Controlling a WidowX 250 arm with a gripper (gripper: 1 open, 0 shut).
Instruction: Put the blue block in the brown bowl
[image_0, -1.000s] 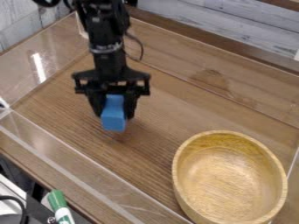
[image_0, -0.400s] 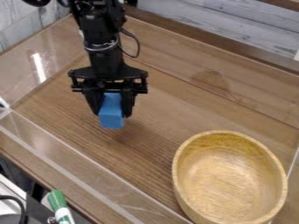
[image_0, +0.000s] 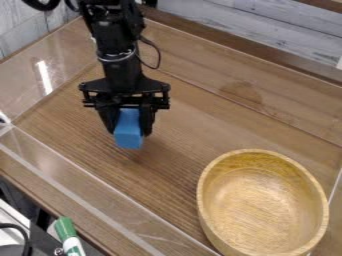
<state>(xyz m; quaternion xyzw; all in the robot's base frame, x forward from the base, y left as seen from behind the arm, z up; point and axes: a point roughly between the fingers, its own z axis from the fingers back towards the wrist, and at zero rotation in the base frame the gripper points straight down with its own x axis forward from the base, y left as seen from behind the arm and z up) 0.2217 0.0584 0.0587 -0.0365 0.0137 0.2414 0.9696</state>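
Camera view gives me the whole rig from a distance, with the black robot arm (image_0: 118, 50) reaching down from the top of the picture, left of the middle. At its lower end I see the end effector (image_0: 127, 124) pointing down at the desk (image_0: 181, 140), its dark fingers around the blue block (image_0: 128, 128). I read it as clenched on the block, one finger at either side, with the bright blue face showing between them. The block stands upright, its longer side running up and down. I cannot tell from this angle whether its lower end touches the wood or hangs just above it.

Well apart from the block, toward the lower right corner of my view, sits the brown bowl (image_0: 263, 168), round and shallow, light tan with visible grain and a thick rim. I can see into it, and the block is outside it.

The desk has a brown wood surface with a glossy strip along its left side, where a bright reflection shows. Behind its far edge I make out pale whitish boards (image_0: 267, 35). Down at the lower left are a green-and-white marker-like object (image_0: 67, 236) and a black cable (image_0: 16, 232), both partly cut off by the frame.
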